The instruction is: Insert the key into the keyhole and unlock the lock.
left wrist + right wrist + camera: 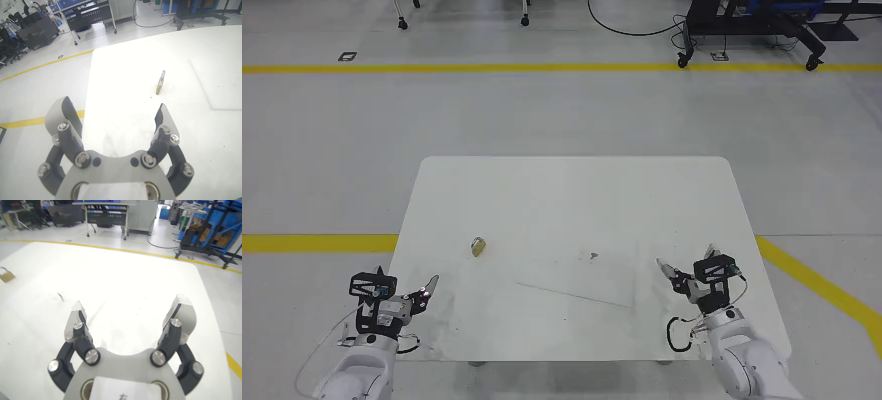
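A small brass padlock [478, 246] with a silver shackle lies on the white table [572, 200], left of the middle; the left wrist view has it as padlock [160, 83], the right wrist view as padlock [6, 276]. A small dark key [593, 256] lies near the table's middle, also key [60, 296]. My left gripper [402, 292] hovers over the near left corner, open and empty, its fingers [72, 115] spread wide. My right gripper [689, 265] sits over the near right part of the table, open and empty, a short way right of the key.
A thin dark scratch line [572, 296] crosses the table's near middle. Yellow floor tape [542, 68] runs behind the table and beside it. Wheeled carts and racks [105, 215] stand far off on the floor.
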Controlling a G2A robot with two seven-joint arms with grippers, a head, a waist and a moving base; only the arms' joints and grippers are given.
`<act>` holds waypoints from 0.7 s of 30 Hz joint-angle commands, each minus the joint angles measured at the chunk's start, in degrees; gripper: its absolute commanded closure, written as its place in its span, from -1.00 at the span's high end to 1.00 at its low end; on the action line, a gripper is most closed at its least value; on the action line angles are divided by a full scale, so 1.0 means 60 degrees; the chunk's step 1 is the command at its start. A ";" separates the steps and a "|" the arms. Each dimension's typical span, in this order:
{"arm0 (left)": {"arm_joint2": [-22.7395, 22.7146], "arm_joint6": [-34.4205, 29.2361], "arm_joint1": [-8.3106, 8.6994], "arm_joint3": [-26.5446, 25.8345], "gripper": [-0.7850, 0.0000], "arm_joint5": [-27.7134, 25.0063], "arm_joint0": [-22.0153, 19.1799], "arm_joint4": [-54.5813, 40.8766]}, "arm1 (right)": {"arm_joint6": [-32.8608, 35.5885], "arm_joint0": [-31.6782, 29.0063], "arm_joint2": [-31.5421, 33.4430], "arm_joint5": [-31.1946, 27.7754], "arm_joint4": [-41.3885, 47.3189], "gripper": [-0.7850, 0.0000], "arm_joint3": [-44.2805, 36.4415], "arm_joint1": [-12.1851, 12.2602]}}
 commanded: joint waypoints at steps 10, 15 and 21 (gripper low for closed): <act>0.0000 0.0000 0.0000 0.0000 1.00 0.0000 0.0000 0.0000 | 0.2108 0.3388 -0.1901 -0.6298 0.2163 1.00 0.2613 0.0016; 0.0000 0.0000 0.0000 0.0000 1.00 0.0000 0.0000 0.0000 | 0.3655 0.5047 -0.3082 -0.6612 0.1976 1.00 0.4340 -0.0133; 0.0000 0.0000 0.0000 0.0000 1.00 0.0000 0.0000 0.0000 | 0.4411 0.6197 -0.3938 -0.6361 0.1586 0.87 0.5497 -0.0301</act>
